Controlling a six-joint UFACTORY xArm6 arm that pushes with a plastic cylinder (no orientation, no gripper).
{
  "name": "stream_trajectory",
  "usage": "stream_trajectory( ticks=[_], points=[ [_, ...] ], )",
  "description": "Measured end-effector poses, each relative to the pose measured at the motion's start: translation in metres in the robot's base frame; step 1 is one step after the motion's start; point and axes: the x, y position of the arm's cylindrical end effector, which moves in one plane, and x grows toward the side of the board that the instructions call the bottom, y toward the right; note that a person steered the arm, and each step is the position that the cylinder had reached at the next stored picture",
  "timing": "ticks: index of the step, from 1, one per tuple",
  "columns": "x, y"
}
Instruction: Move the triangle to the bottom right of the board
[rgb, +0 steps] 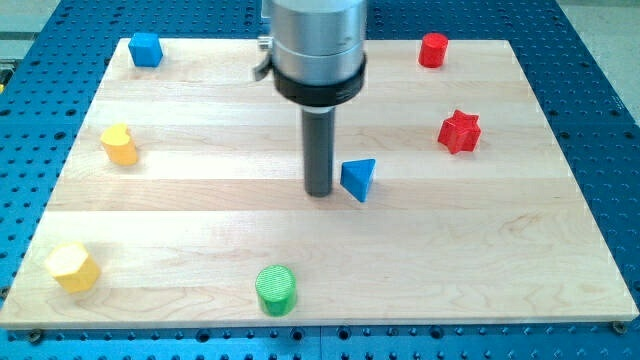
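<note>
A blue triangle block (358, 179) lies near the middle of the wooden board (480, 260). My tip (319, 192) rests on the board just to the view's left of the triangle, a small gap apart or barely touching it. The rod hangs from a grey cylinder body at the view's top centre.
A blue block (146, 49) sits at the top left, a red cylinder (433, 49) at the top right, a red star (459, 131) at the right. A yellow heart-like block (119, 144) sits at the left, a yellow hexagon (72, 266) at the bottom left, a green cylinder (276, 289) at the bottom centre.
</note>
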Motion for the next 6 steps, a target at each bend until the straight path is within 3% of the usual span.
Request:
stream_trajectory(
  ticks=[2, 3, 4, 6],
  points=[
    [-0.001, 0.106],
    [-0.02, 0.114],
    [-0.008, 0.163],
    [0.073, 0.188]
  ],
)
